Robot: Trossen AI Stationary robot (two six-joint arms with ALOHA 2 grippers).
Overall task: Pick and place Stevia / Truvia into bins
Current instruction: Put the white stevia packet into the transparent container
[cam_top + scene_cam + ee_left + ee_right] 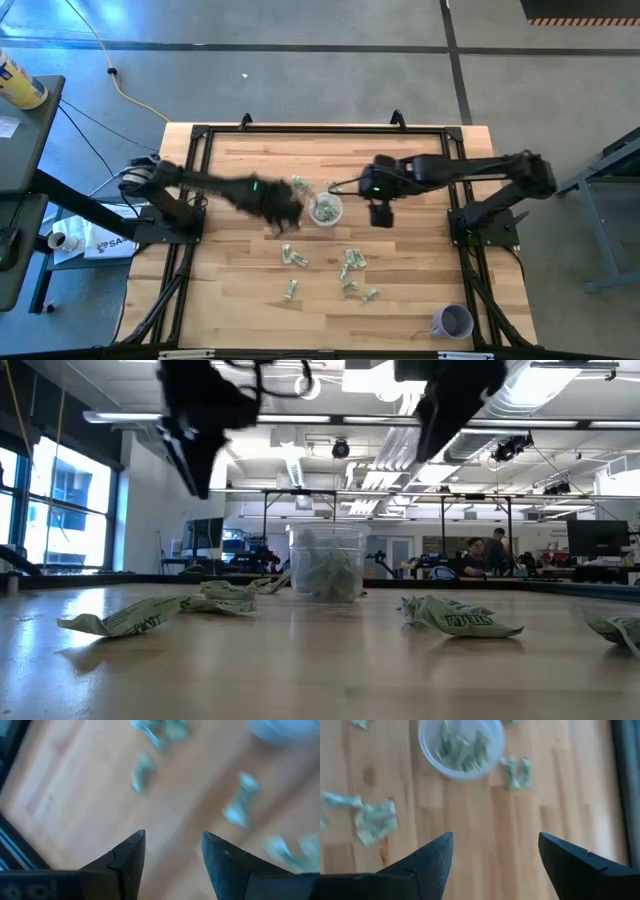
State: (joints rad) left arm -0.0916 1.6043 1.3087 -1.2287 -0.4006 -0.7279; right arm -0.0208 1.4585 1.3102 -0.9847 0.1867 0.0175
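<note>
Pale wood-plank surface [240, 300] in a black frame, grey floor around; behind it a big open workshop w/ people at desks. 1 clear cup [325, 210] mid-surface, packets inside. Approx 7 loose green-white packets [293, 257] on the near side, at least 2 more by the cup. 1 lavender cup [452, 322] near right corner. Left tool [283, 218] just left of the clear cup, fingers apart, empty; right tool [381, 213] just right, spread wide, empty.
</note>
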